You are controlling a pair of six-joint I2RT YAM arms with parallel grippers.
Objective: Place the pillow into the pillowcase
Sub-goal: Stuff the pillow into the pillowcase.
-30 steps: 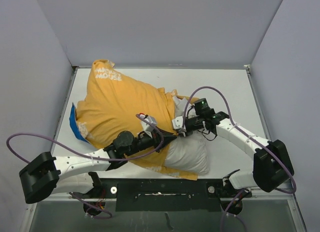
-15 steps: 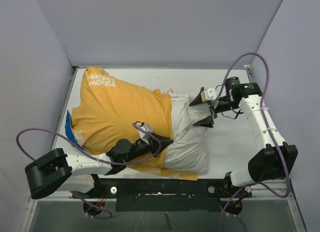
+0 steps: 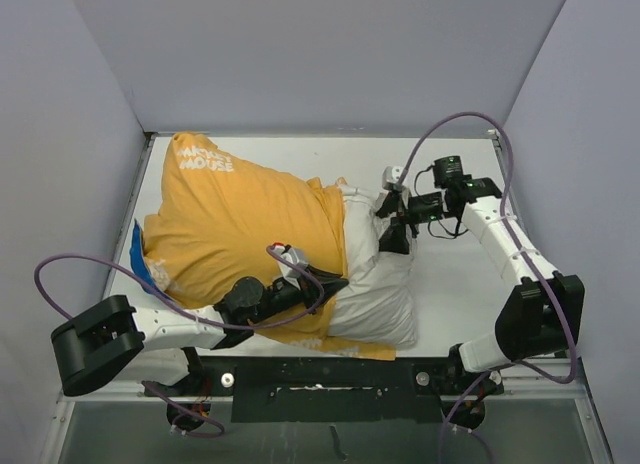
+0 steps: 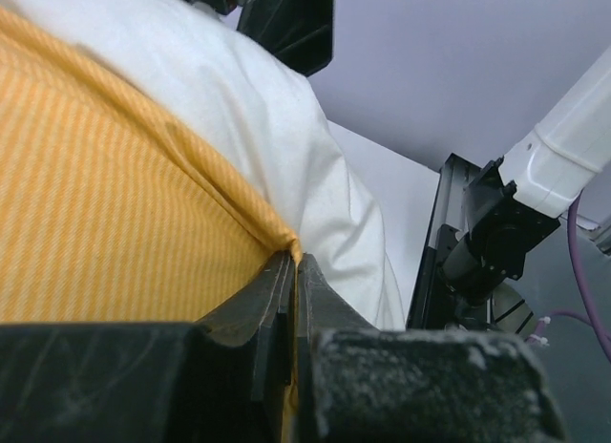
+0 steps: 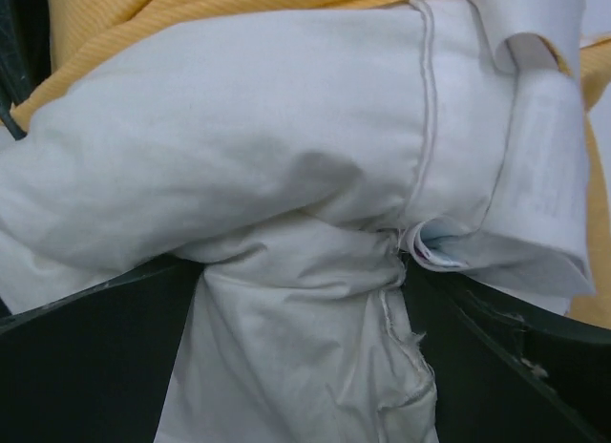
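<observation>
Setting: white table (image 3: 450,274), enclosed by grey walls (image 3: 330,54). Pillowcase (image 3: 240,224): laid yellow side up across the left and middle, drawn over most of the pillow (image 3: 375,284). Pillow: right end left exposed. Left gripper (image 3: 335,281): clamped tight on the pillowcase hem. Right gripper (image 3: 393,222): jaws spread wide, the pillow's far right corner bracketed between them.
</observation>
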